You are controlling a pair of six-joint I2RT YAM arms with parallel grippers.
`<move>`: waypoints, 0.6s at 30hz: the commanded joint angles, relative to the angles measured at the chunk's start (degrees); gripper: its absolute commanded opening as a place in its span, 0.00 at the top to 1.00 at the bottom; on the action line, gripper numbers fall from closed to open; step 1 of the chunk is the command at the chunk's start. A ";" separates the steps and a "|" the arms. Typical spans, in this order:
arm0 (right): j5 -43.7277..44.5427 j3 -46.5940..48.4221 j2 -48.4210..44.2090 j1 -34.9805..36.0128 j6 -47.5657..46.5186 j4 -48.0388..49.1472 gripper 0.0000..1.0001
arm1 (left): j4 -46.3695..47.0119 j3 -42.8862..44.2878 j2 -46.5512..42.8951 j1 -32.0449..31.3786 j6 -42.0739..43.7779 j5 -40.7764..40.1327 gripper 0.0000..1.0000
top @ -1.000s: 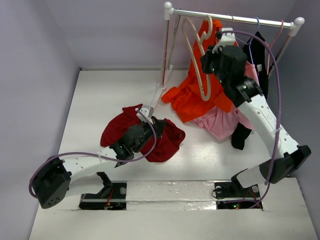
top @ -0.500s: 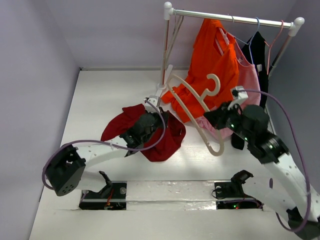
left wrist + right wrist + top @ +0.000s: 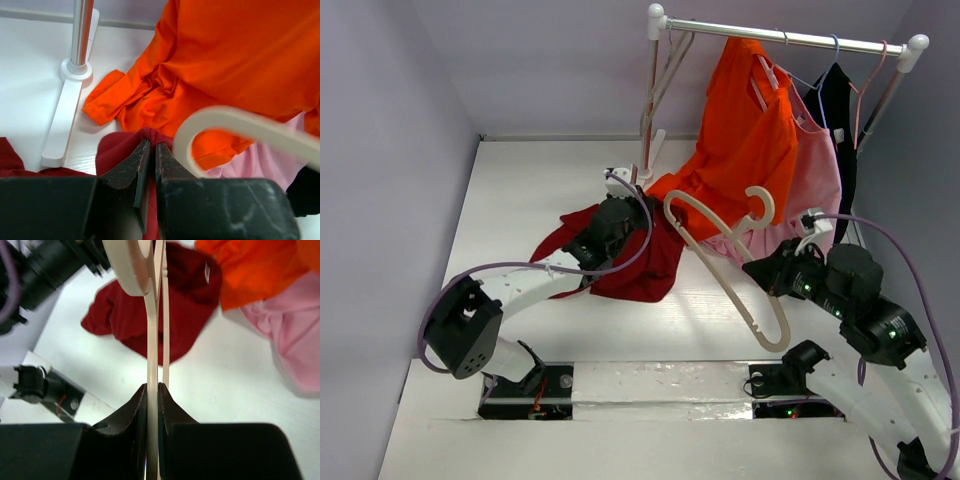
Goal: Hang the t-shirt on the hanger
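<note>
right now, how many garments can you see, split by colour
maroon t-shirt: 1
orange shirt: 1
pink garment: 1
black garment: 1
total: 4

I see a metal clothes rack (image 3: 790, 38) at the back of the white surface (image 3: 520, 190). An orange shirt (image 3: 740, 120), a pink garment (image 3: 817, 170) and a black garment (image 3: 842, 110) hang there, the orange one's hem trailing onto the surface.
</note>
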 commanded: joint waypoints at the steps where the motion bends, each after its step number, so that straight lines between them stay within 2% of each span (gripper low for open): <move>1: -3.80 -2.59 -0.31 0.26 0.45 0.75 1.00 | 0.62 2.56 -1.49 -0.16 -0.15 0.18 1.00; 11: -11.53 -6.83 5.56 0.26 -0.34 10.68 1.00 | -0.52 -0.26 -5.26 -0.16 0.11 3.17 1.00; 15: -15.49 -5.07 6.19 0.79 -1.21 11.57 1.00 | -3.95 0.18 -8.25 -0.16 2.04 2.99 1.00; 18: -17.69 -5.06 7.67 0.79 -1.13 13.58 1.00 | -6.93 2.37 -10.28 -0.16 2.84 6.85 1.00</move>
